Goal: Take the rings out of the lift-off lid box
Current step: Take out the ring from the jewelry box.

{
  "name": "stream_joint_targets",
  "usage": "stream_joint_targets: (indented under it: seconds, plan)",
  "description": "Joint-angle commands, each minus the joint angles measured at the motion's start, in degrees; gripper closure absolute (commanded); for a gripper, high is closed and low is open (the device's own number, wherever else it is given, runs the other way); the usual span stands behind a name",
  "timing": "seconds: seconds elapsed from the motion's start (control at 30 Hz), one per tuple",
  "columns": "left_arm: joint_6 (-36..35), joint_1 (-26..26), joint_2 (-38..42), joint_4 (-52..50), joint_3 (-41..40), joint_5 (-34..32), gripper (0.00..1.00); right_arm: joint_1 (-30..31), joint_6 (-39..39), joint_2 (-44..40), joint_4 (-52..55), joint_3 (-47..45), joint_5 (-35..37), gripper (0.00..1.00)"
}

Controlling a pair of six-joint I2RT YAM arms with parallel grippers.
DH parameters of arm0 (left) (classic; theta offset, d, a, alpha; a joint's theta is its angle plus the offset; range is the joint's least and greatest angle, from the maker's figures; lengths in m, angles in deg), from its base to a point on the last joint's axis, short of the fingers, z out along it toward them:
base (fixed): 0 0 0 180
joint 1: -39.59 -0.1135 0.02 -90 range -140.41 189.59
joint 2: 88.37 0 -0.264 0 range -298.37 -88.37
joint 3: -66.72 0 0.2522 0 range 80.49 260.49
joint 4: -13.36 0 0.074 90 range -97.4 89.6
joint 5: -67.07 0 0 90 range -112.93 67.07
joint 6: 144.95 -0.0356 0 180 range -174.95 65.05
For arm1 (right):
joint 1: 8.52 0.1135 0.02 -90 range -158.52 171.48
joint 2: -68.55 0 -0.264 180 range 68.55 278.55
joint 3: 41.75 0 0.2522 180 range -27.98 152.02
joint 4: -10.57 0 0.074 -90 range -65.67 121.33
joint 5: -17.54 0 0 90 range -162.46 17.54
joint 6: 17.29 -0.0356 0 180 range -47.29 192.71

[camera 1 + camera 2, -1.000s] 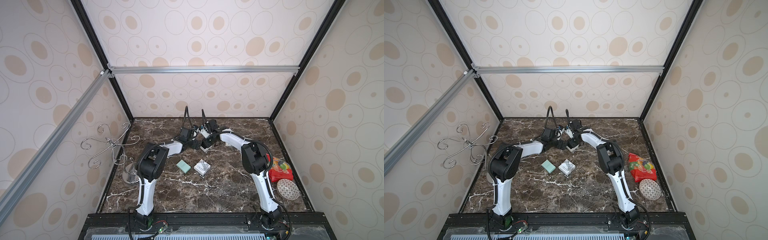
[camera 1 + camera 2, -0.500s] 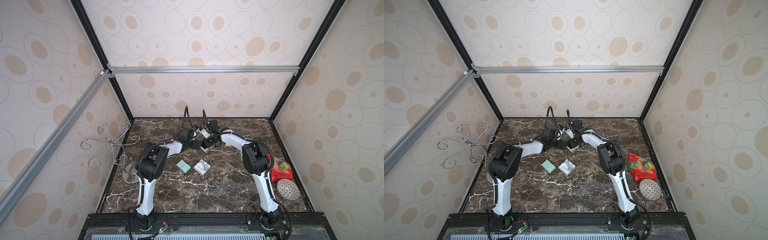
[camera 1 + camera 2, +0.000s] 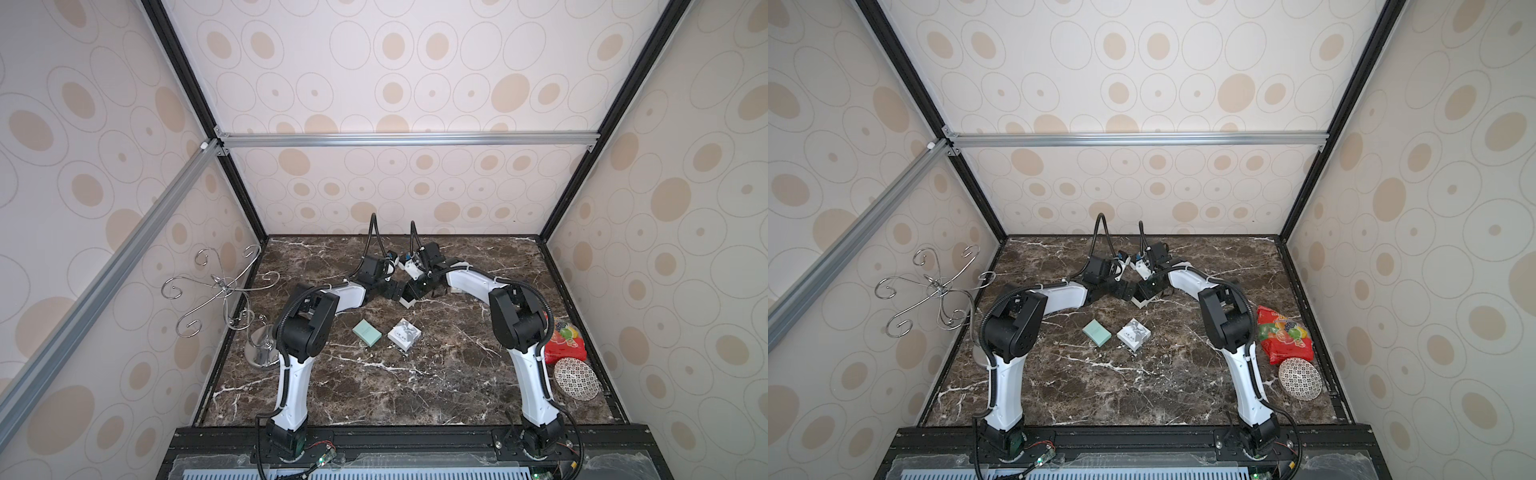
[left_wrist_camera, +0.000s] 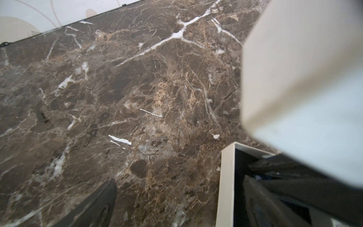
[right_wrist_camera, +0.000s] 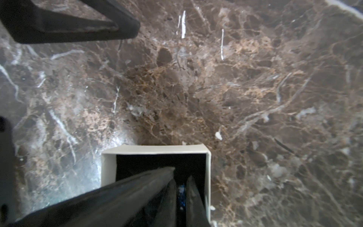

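Stock as I see it on my screens, with 12 o'clock at the back wall.

- One table (image 3: 415,386): dark brown marble with white veins.
- Two arms: left arm (image 3: 303,328) and right arm (image 3: 517,322). Both are stretched toward 12 o'clock, and their wrists nearly meet.
- Three small boxes:
  - One open box (image 3: 408,302), with cream walls and a dark inside, lid off. It sits at 12 o'clock from the table's middle.
  - One teal box (image 3: 367,333), near the middle.
  - One white printed box (image 3: 404,334), just beside the teal box at its 3 o'clock, not touching it.
- One left gripper (image 3: 391,289): its fingers (image 4: 94,206) are spread wide and hold nothing. It is just at 9 o'clock of the open box.
- One right gripper (image 5: 179,183): its fingertips are pressed to a thin slit, down inside the open box.
- The rings: I cannot count them, because the right fingers cover most of the box's dark inside. A blue glint sits in the slit, too blurred for me to name.
- One wire stand (image 3: 224,291): silver curls, at the table's 9 o'clock edge.
- One snack bag (image 3: 567,347): red, at 3 o'clock.
- One patterned bowl (image 3: 577,378): just beside the snack bag at its 6 o'clock.
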Motion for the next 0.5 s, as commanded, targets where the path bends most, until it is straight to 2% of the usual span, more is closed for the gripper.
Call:
stream_joint_targets:
  seconds: [0.0, 0.47]
  plan:
    - [0.4, -0.1, -1.4, 0.9, 1.6, 0.4, 0.00, -0.6, -0.8, -3.1, -1.8, -1.8, -2.7, 1.00]
    - [0.1, -0.1, -1.1, 0.5, 1.3, -0.1, 0.00, -1.7, -3.1, -6.6, -9.0, -6.8, -3.8, 1.00]
